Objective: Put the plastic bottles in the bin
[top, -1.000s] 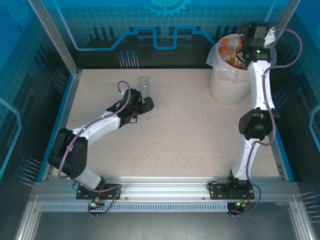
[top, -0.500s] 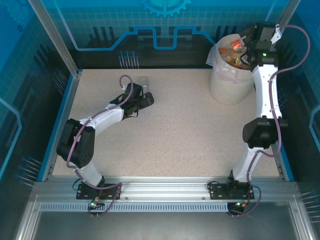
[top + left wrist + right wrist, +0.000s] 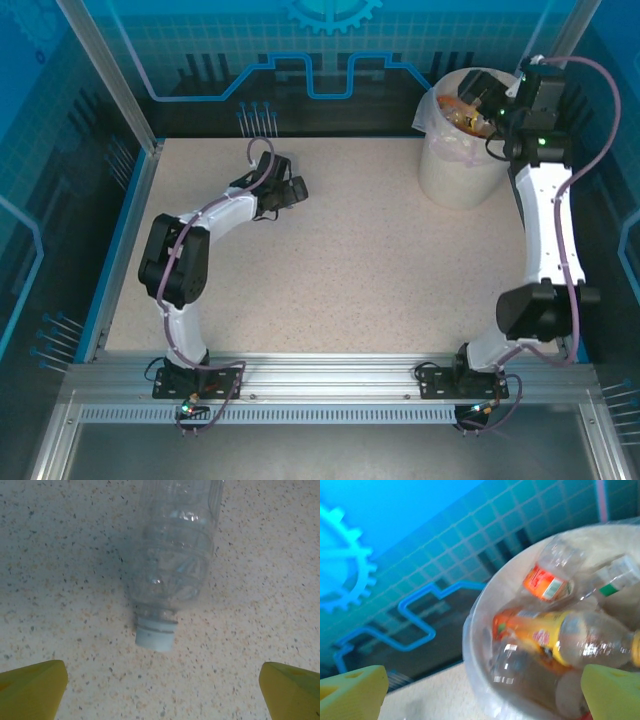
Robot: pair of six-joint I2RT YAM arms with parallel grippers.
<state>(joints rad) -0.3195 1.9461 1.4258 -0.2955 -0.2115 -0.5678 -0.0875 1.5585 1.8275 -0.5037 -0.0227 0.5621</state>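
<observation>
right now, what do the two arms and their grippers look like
The left arm and right arm are both built from smooth white links joined by bulky black joints. A thin mauve cable loops along each arm. The right arm has a small green light near its wrist. The left gripper and right gripper have blunt yellow fingers.

The tabletop [image 3: 60,555] looks matt and finely speckled, stone-like. On it lies a clear plastic bottle [image 3: 175,555] — ribbed, thin-walled, glinting — with a smooth pale cap [image 3: 155,637]. The bin [image 3: 455,180] is smooth cream plastic, lined with crinkled glossy film [image 3: 432,112]; the bottles inside [image 3: 580,640] shine, their labels glossy. The front rail [image 3: 330,375] — brushed metal.
</observation>
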